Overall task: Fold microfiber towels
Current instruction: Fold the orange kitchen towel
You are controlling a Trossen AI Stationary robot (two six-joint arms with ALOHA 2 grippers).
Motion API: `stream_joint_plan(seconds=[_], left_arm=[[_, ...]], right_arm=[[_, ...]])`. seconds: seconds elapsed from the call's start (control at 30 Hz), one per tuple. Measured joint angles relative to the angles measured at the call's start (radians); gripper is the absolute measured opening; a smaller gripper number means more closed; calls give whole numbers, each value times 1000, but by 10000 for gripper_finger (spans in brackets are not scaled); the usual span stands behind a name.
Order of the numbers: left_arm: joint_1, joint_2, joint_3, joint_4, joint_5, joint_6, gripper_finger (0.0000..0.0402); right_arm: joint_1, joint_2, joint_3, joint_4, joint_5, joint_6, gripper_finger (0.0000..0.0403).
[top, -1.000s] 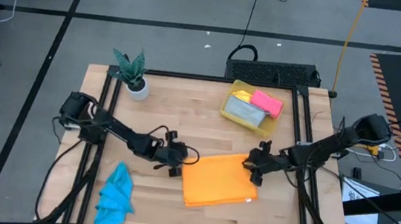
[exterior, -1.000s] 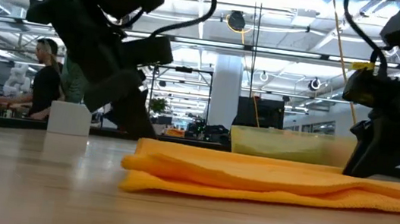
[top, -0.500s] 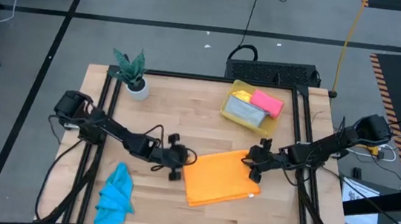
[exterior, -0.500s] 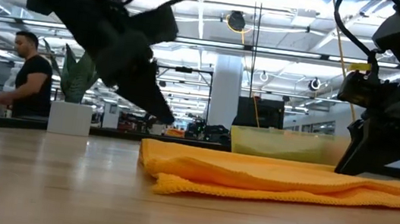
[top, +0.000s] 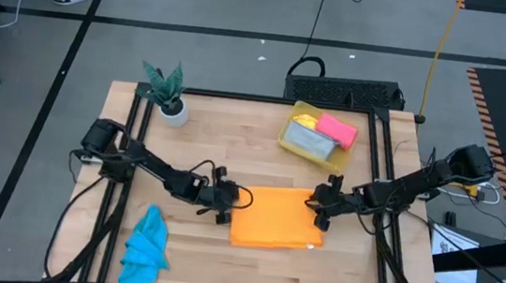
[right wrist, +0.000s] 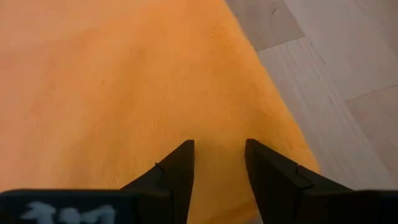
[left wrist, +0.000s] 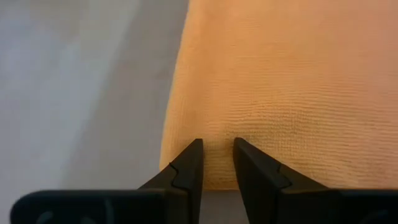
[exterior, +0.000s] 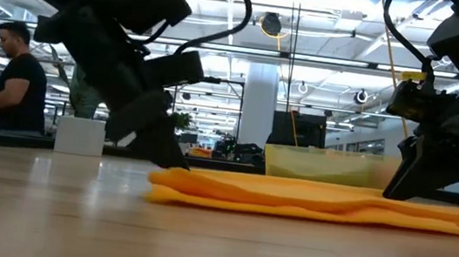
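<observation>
High view pictures are showing, at the desk's [top: 197, 131] near left, a bright blue towel [top: 145, 246] lying crumpled and apart from the work. Just beside the orange towel's [top: 275, 217] left edge, the left gripper [top: 224, 206] is being held low; in its wrist view the jaws are standing slightly parted over that edge, the cloth [left wrist: 273, 81] lying beneath them, and whether it is being pinched cannot be told. At the towel's right edge the right gripper [top: 323, 208] is likewise being held, jaws spread a little above the fabric [right wrist: 112, 93]. Farther back right, pink [top: 336, 130], grey [top: 307, 142] and yellow [top: 304, 121] towels are sitting in a translucent yellow bin [top: 285, 138].

The orange cloth is judged light, limp and finely looped, lying as a flat doubled rectangle; it is best being taken at a corner or hem.
</observation>
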Motion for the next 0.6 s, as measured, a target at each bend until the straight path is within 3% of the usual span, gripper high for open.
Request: stream_joint_plan(seconds=[0.2, 0.4, 0.47, 0.6], left_arm=[[64, -81, -7, -157, -105, 124, 92], [66, -187, -7, -181, -127, 150, 92], [35, -215, -5, -167, -116, 151, 92], [-61, -235, -5, -107, -37, 196, 92]], right_arm=[[0, 0, 0, -4, 135, -27, 134], [9, -52, 0, 1, 150, -121, 134], [28, -84, -1, 12, 72, -180, 134], [96, -98, 0, 108, -182, -303, 134]])
